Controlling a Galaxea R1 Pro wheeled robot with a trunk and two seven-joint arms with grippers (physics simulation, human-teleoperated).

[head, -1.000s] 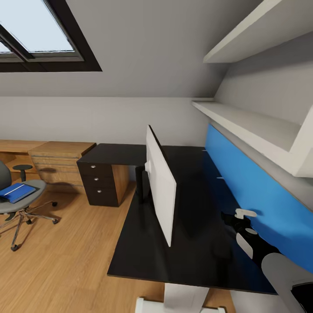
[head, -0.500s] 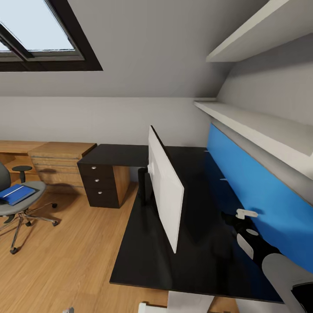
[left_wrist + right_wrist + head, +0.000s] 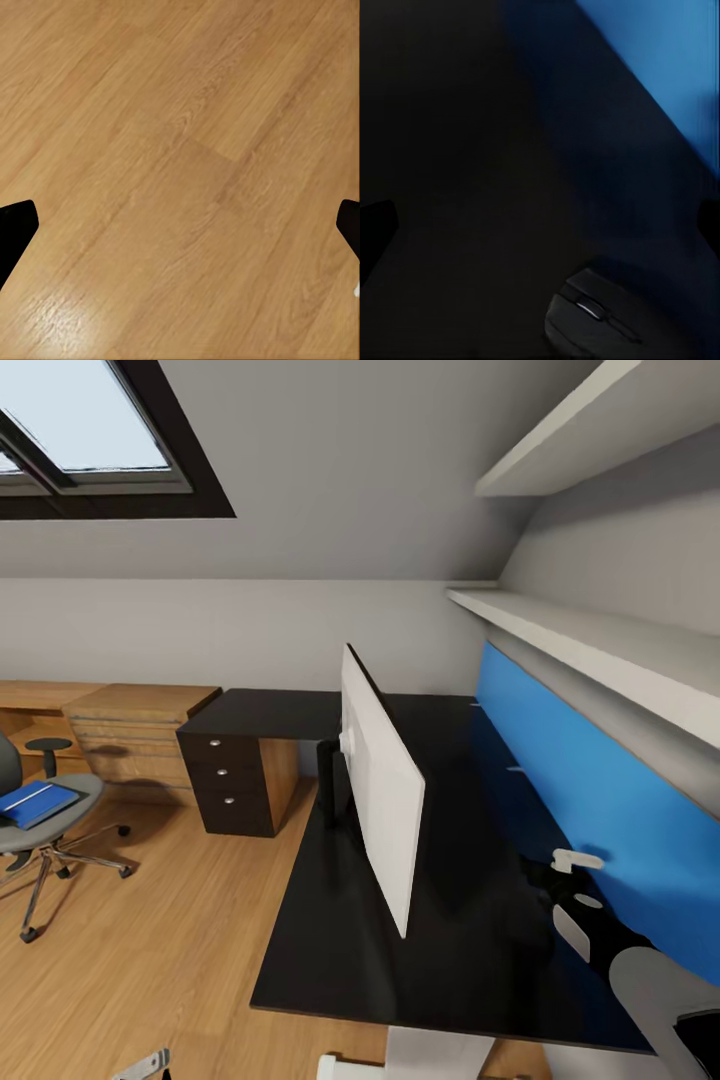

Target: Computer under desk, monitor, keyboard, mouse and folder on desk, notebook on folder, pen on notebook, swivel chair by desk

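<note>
Right hand (image 3: pixel 560 865) hovers over the black bench (image 3: pixel 330 950), beside the blue wall panel (image 3: pixel 600 800).

The monitor (image 3: pixel 385 800) stands on the bench, its white back showing. In the right wrist view the mouse (image 3: pixel 585 315) lies on the dark bench top beneath fingers set wide apart. The left hand's fingers (image 3: pixel 15 225) are likewise spread, over bare wood floor (image 3: pixel 180 150). Well apart from the bench, the swivel chair (image 3: pixel 35 830) carries the folder (image 3: pixel 35 802) on its seat, near the bench's drawer unit (image 3: pixel 225 775).
</note>
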